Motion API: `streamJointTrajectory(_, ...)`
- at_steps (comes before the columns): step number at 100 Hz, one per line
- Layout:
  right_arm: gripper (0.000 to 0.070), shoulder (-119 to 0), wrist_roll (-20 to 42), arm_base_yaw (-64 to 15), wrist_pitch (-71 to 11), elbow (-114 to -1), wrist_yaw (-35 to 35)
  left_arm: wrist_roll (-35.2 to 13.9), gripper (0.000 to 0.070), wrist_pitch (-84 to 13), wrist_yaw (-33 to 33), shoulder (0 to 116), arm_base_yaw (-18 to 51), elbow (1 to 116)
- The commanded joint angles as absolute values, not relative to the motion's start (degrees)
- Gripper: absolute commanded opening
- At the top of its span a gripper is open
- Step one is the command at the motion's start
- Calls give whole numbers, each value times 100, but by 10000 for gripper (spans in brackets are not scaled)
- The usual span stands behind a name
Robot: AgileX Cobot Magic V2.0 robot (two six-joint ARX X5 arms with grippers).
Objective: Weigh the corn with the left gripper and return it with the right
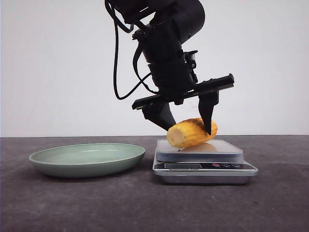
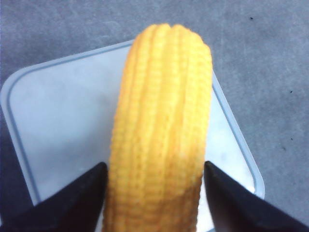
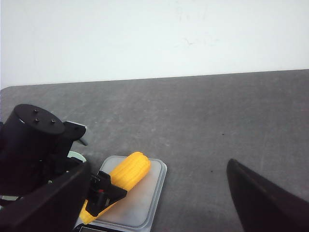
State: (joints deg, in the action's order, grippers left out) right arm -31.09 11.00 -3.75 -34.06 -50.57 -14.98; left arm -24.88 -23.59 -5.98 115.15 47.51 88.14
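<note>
The corn (image 1: 190, 133) is a short yellow-orange cob with a paler cut end facing left. My left gripper (image 1: 190, 129) is opening to let go of the corn, one black finger on each side, just over the pale platform of the scale (image 1: 205, 166). In the left wrist view the corn (image 2: 161, 130) fills the gap between the fingers of the gripper (image 2: 154, 166), with the scale platform (image 2: 58, 121) beneath. My right gripper (image 3: 158, 164) is open and empty, off to the side of the scale (image 3: 145, 203), looking at the corn (image 3: 128, 171).
A green plate (image 1: 87, 157) lies empty on the dark table, left of the scale. The left arm (image 3: 34, 140) hangs over the scale and hides part of it in the right wrist view. A white wall stands behind the table.
</note>
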Motion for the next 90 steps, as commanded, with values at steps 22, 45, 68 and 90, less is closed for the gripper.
streamJointTrajectory(22,563,-3122,1122,-399,-3448,-5151,-1500,-2491,474,-2327,-617,11614,4803,8967)
streamJointTrajectory(45,563,-3127,1109,-399,-3452,-5151,-1496,-1979,568,-2652,-945,10986,4801,9301)
streamJointTrajectory(68,563,-3133,1109,-399,-3452,-5151,-1498,-1406,568,-2853,-1050,9358,4790,9491)
streamJointTrajectory(90,563,-3188,1109,-401,-3457,-5151,-1516,-939,565,-3839,-1975,7441,4320,9491)
